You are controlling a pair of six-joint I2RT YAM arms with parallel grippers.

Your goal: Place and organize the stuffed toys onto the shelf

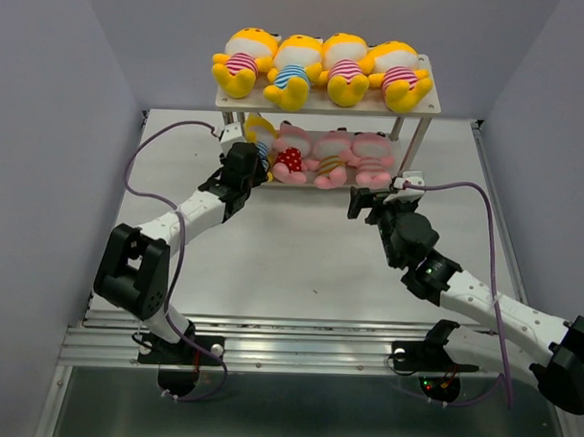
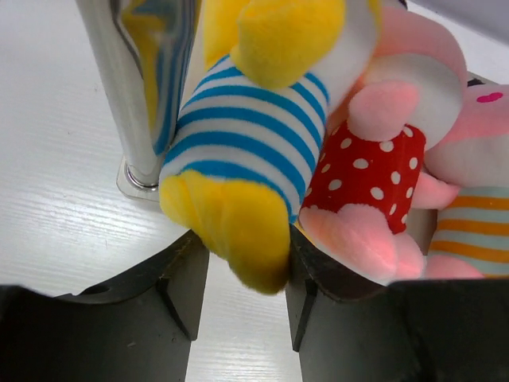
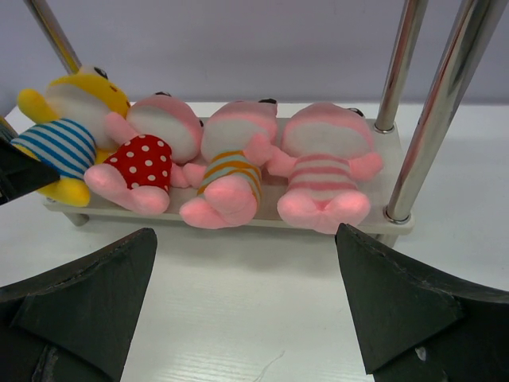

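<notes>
The shelf point(image 1: 325, 103) stands at the back of the table. Several yellow stuffed toys point(image 1: 321, 71) lie in a row on its top board. On the lower board point(image 3: 238, 216) lie a yellow toy in a blue-striped shirt point(image 2: 246, 131), a pink toy in red dots point(image 3: 143, 159), a pink one with orange stripes point(image 3: 231, 175) and a pink-striped one point(image 3: 322, 171). My left gripper point(image 2: 245, 267) is at the lower tier's left end point(image 1: 258, 165), its jaws opening around the yellow toy's foot. My right gripper point(image 3: 246, 302) is open and empty, in front of the shelf's right end point(image 1: 381, 198).
A chrome shelf leg point(image 2: 143, 87) stands just left of the lower yellow toy. Two more legs point(image 3: 441, 119) rise at the shelf's right end, near my right gripper. Grey walls close in both sides. A metal rail point(image 1: 297, 348) runs along the near edge.
</notes>
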